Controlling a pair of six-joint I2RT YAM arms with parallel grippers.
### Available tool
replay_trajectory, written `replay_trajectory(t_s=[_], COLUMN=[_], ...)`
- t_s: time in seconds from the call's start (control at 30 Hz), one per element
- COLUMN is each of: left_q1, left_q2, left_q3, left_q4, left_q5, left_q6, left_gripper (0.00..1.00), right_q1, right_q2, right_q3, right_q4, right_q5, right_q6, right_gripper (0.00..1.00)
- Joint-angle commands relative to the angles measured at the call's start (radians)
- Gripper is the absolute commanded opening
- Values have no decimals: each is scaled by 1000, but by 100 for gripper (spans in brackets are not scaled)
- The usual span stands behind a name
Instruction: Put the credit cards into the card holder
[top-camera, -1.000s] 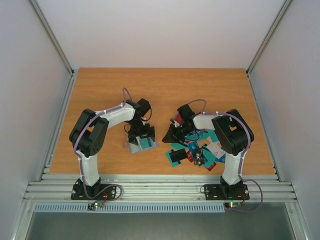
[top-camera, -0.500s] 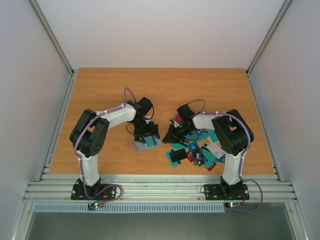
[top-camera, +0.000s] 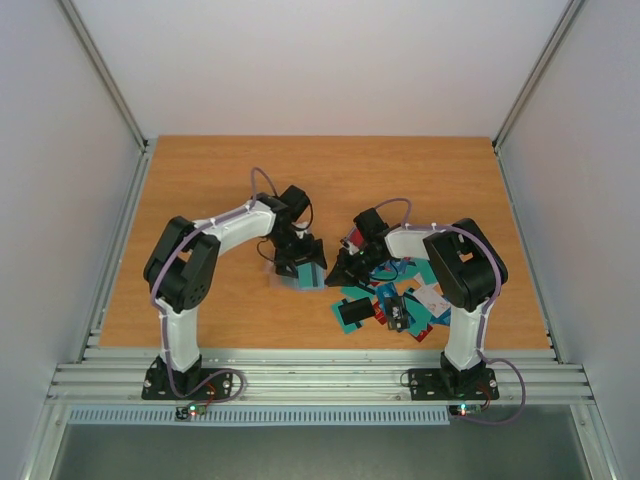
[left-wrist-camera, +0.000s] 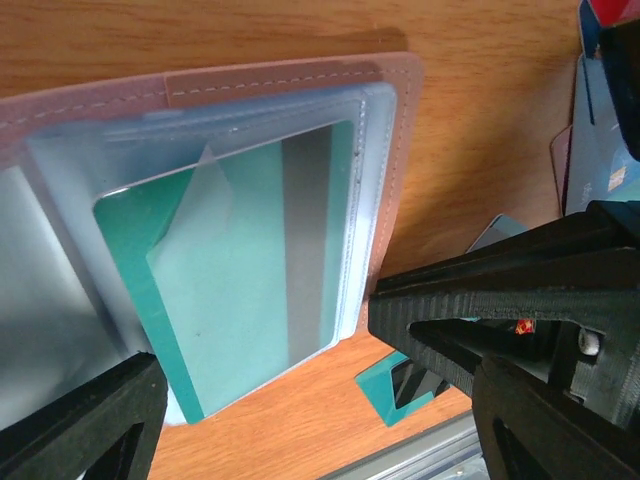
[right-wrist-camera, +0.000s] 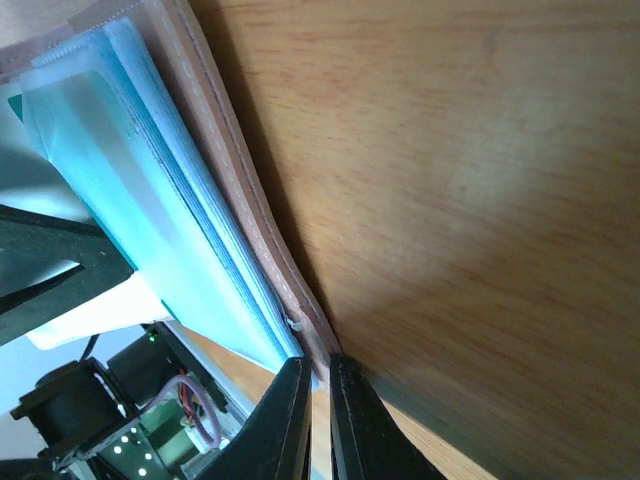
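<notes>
The card holder (left-wrist-camera: 395, 150) has a tan stitched edge and clear sleeves, and a teal credit card (left-wrist-camera: 250, 270) with a grey stripe sits in its top sleeve. My left gripper (left-wrist-camera: 320, 430) is open, its jaws wide apart over the holder's right end. My right gripper (right-wrist-camera: 320, 375) is shut on the holder's tan edge (right-wrist-camera: 250, 200), lifting that edge off the wood. In the top view the holder (top-camera: 300, 272) lies under the left gripper (top-camera: 303, 260), its right edge at the right gripper's tip. The loose credit cards (top-camera: 395, 300) lie in a heap under the right arm.
One teal card (left-wrist-camera: 400, 395) lies on the wood beside the holder, near the metal rail (top-camera: 320, 375) at the table's front edge. Bare wooden table (top-camera: 320, 175) stretches behind both arms, with white walls on three sides.
My left gripper has moved right and slightly away, up to the right gripper, and the card holder has shifted that way under it. The right arm has stayed put.
</notes>
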Motion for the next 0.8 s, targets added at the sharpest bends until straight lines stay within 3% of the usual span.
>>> replay_trajectory(t_s=[0.0, 0.27, 0.43, 0.63, 0.77], left_q1=[-10, -10, -10, -8, -2], left_q2=[32, -7, -94, -190, -209], left_q3=[33, -5, -37, -119, -168], left_q4=[-27, -39, -56, -52, -15], left_q5=[13, -36, -81, -153, -179], left_q6=[-5, 77, 143, 176, 194], left_gripper=[85, 83, 78, 61, 44], right_q1=[8, -21, -38, -38, -38], right_q2=[25, -52, -76, -106, -105], right_q3=[-8, 0, 4, 18, 35], right_q4=[-52, -124, -116, -85, -68], right_q5=[51, 103, 30, -39, -74], right_q6=[33, -39, -84, -96, -92], right_gripper=[8, 11, 20, 35, 40])
